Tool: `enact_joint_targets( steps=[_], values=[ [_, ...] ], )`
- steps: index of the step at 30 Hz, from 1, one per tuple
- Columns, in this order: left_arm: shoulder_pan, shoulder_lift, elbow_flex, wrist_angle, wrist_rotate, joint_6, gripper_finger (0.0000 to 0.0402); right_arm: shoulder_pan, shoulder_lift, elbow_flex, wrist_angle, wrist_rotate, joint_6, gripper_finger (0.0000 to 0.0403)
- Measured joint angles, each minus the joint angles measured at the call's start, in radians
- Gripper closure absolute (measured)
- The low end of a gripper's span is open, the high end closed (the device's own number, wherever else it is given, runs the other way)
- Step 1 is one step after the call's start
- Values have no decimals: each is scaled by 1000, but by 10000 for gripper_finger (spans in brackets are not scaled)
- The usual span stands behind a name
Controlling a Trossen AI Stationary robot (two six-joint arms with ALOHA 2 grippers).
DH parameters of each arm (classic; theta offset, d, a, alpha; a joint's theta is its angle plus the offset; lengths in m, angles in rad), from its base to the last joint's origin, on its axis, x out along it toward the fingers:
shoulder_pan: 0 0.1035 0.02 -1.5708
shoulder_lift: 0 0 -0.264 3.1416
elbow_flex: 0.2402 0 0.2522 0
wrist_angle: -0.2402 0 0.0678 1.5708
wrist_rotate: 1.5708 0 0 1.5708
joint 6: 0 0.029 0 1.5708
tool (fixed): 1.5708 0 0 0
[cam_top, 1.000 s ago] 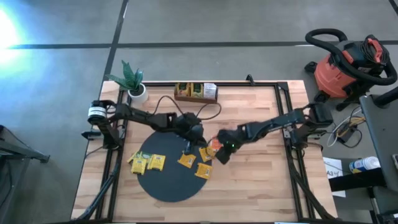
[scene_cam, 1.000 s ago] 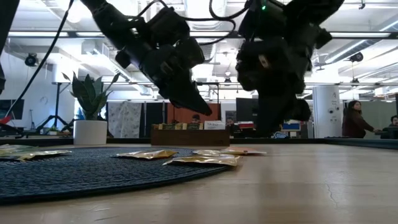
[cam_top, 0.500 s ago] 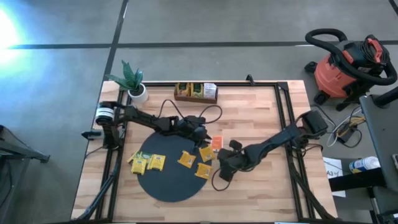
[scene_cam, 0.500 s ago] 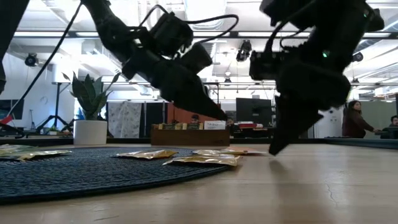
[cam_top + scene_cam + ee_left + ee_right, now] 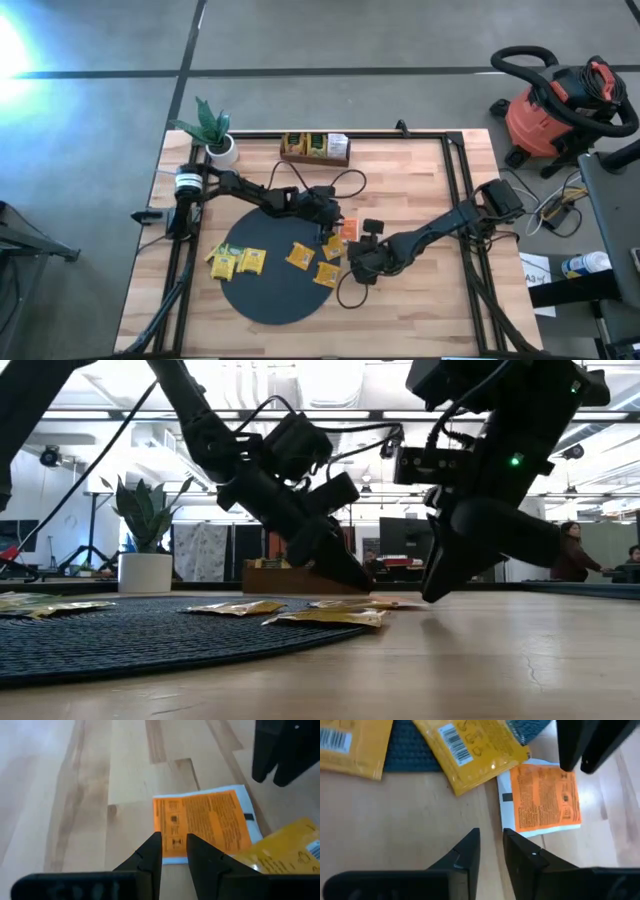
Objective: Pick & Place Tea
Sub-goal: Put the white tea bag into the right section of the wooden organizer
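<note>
Orange packet point(image 5: 347, 231) hemmed between both grippers

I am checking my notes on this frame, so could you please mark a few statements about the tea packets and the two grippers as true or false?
1. The orange packet lies on the bare wooden table, beside the black round mat. True.
2. The left gripper holds the orange packet off the table. False: the packet lies flat and the fingers are just short of it.
3. Several yellow packets lie on the mat. True.
4. The right gripper carries a yellow packet. False: nothing sits between its fingers.
5. The wooden tray stands on the mat. False: it stands at the table's far edge.
</note>
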Motion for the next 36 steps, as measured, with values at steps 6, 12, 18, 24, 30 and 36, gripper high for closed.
enact_joint_targets(
  steps=[6, 12, 18, 24, 30, 36],
  values=[
    [2, 13, 0, -23, 18, -74, 317, -13, 26, 3, 3, 19, -88, 265],
    [1, 14, 4, -43, 105, -168, 317, -38, 31, -4, 6, 32, -94, 218],
    [0, 14, 1, -44, 108, -169, 317, -62, 32, -5, 8, 39, -124, 219],
    [0, 14, 0, -48, 140, -159, 317, -84, 33, -6, 7, 33, -135, 261],
    [-1, 11, 0, -50, 144, -176, 317, -86, 33, -2, -1, 9, -138, 327],
    [-1, -12, 5, -67, 137, -249, 317, -89, 1, 38, -51, -3, -119, 384]
  ],
)
